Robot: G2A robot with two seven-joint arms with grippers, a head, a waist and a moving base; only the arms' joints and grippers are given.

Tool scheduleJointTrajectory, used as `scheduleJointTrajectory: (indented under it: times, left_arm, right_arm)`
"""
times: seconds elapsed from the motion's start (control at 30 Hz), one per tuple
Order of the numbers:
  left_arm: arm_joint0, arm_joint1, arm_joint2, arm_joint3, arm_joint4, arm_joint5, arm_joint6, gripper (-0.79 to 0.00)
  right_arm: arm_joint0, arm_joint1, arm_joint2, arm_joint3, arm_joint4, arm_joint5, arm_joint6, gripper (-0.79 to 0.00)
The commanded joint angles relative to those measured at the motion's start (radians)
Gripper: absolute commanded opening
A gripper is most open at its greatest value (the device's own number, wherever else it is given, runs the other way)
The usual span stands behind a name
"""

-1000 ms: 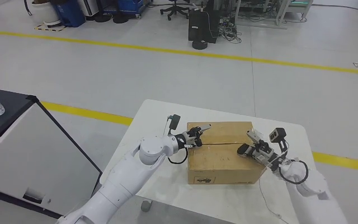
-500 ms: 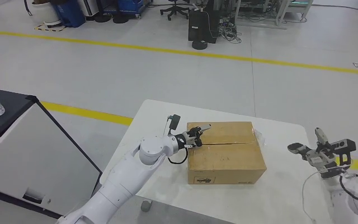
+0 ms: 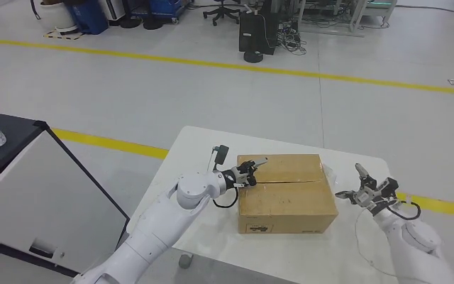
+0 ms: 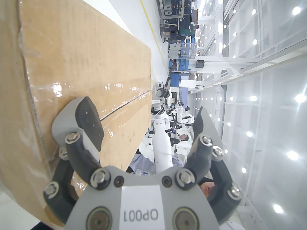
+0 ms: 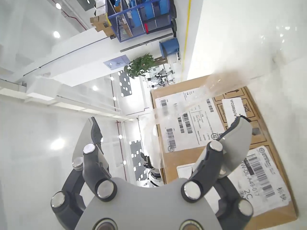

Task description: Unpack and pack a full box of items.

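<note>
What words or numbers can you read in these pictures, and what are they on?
"OP001": upside down on the white sticker at the base of the left gripper.
"2C": on the white barcode label on the cardboard box.
Most of the other print on the box labels is too small or blurred to read.

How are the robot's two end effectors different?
The left end effector sits at the box's end by the taped seam; the right end effector hangs apart from its other end. One left finger lies over the box top; the right fingers are over the table. Both are open.
</note>
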Motion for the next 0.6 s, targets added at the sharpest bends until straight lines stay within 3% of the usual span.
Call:
scheduleJointTrajectory:
  times: [0.0, 0.17, 0.5, 0.53, 0.57]
  left_arm:
    - [0.000, 0.000, 0.000, 0.000, 0.000, 0.000, 0.000, 0.000]
    - [0.000, 0.000, 0.000, 0.000, 0.000, 0.000, 0.000, 0.000]
    - [0.000, 0.000, 0.000, 0.000, 0.000, 0.000, 0.000, 0.000]
    - [0.000, 0.000, 0.000, 0.000, 0.000, 0.000, 0.000, 0.000]
    - [0.000, 0.000, 0.000, 0.000, 0.000, 0.000, 0.000, 0.000]
  right_arm:
    - [0.044, -0.006, -0.027, 0.050, 0.013, 0.027, 0.006, 0.000]
    - [0.117, -0.021, -0.069, 0.161, 0.061, 0.083, 0.010, 0.000]
    - [0.207, -0.038, -0.126, 0.291, 0.056, 0.095, 0.023, 0.000]
    - [0.215, -0.040, -0.132, 0.301, 0.054, 0.093, 0.021, -0.009]
    - [0.223, -0.042, -0.137, 0.312, 0.055, 0.094, 0.019, -0.142]
